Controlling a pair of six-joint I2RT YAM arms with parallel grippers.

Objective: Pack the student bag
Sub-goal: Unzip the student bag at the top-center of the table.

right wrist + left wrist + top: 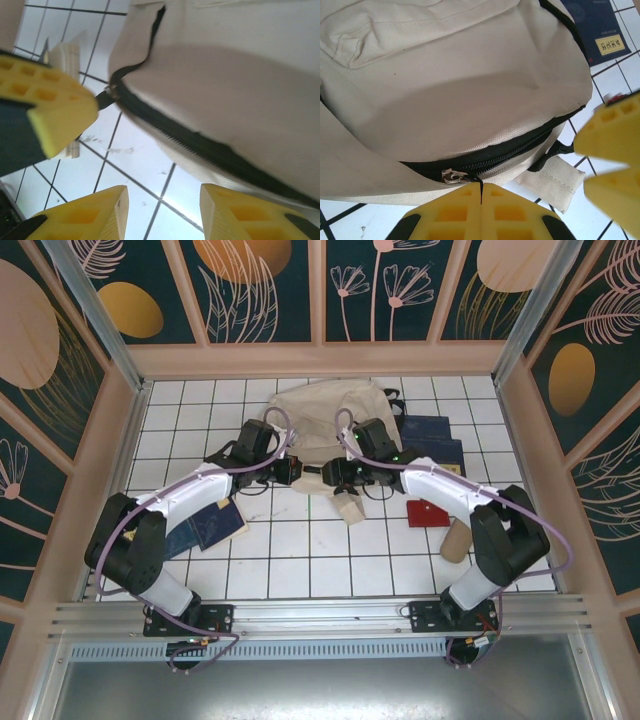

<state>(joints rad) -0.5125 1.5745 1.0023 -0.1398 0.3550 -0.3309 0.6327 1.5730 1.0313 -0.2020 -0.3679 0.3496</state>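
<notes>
Where the white tiled table [300,560] is farthest from the arms' bases, the student bag [330,410] is laid flat. It is big and cream. Both arms are bent in to its near edge.

In the left wrist view, the yellow fingers [455,215] of the left gripper [481,197] are pressed tight together. A thin black zipper pull [476,180] is pinched between them, right by the silver slider [452,176]. The black zipper [520,147] is seen along the edge of the bag, and it is zipped shut there. A small cream loop [552,182] is seen just beside the zipper.

The right gripper [162,210] is seen with its fingers apart. Nothing is gripped by it. White tile is seen between its fingers, and the bag's edge is just above one of them. The two grippers are placed near each other.

Blue books [432,438] are laid on the table just to the right of the bag. One more blue book [215,525] is partly hidden under the left arm. A red thing [428,512] and a tan roll [457,540] are laid near the right arm.
</notes>
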